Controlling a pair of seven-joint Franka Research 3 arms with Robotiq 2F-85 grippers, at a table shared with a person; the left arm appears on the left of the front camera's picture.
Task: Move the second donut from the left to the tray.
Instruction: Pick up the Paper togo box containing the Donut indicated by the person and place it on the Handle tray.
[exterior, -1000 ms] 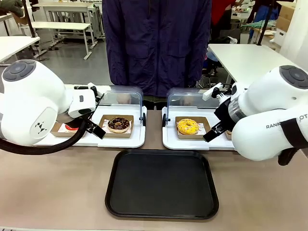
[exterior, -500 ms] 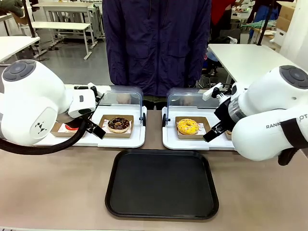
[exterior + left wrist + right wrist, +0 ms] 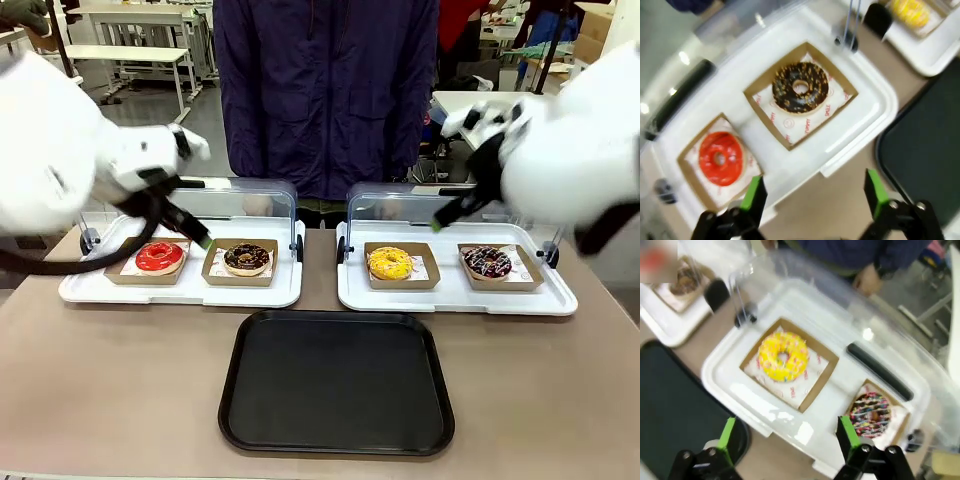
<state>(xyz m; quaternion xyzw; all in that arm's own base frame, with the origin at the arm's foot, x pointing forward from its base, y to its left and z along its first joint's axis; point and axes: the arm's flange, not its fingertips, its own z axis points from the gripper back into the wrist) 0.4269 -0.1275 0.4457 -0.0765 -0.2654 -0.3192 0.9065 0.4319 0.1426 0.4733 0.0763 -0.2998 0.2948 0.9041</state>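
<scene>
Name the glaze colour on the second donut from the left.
The donut is dark brown, tan bits; left wrist view.

Front camera across table (image 3: 120, 390) toward person (image 3: 325, 90), wrist cameras downward, sharing tray (image 3: 336, 385)

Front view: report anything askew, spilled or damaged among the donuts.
Nothing stands out. The red-glazed donut, chocolate donut, yellow donut and sprinkled donut each sit whole in their own cardboard dishes on the white trays; no spills.
</scene>
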